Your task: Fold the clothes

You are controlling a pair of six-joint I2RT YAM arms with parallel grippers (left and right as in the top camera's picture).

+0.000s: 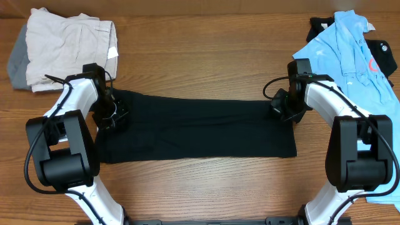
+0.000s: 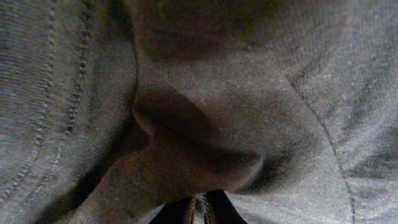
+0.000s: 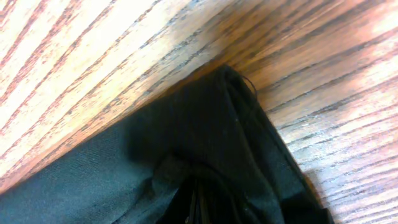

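Two claws, both low on the table. The left gripper (image 1: pixel 112 117) is pinched narrow on the black shirt (image 1: pixel 200 128) at the shirt's 10 o'clock corner. Its wrist camera shows only fabric, with one ridge of cloth drawn down into the nearly closed fingertips at 6 o'clock of that view. The right gripper (image 1: pixel 282 107) is clamped on the same shirt at its 2 o'clock corner. In its wrist camera, puckers of black cloth run into the closed fingers at 6 o'clock, and bare wood shows at 12 and 3 o'clock.

The one black shirt lies flat as a long band across the middle of the wooden table (image 1: pixel 200 56), running from 9 o'clock to 3 o'clock between the two white and black arms.

Four other garments lie in two heaps. At the table's 10 o'clock, one cream garment (image 1: pixel 69 47) lies on one grey garment (image 1: pixel 17 62), whose edge sticks out at 9 o'clock of the heap. At the table's 2 o'clock, one light blue polo (image 1: pixel 347 53) lies over one dark garment (image 1: pixel 384 55), which shows at the polo's 3 o'clock and 11 o'clock edges.
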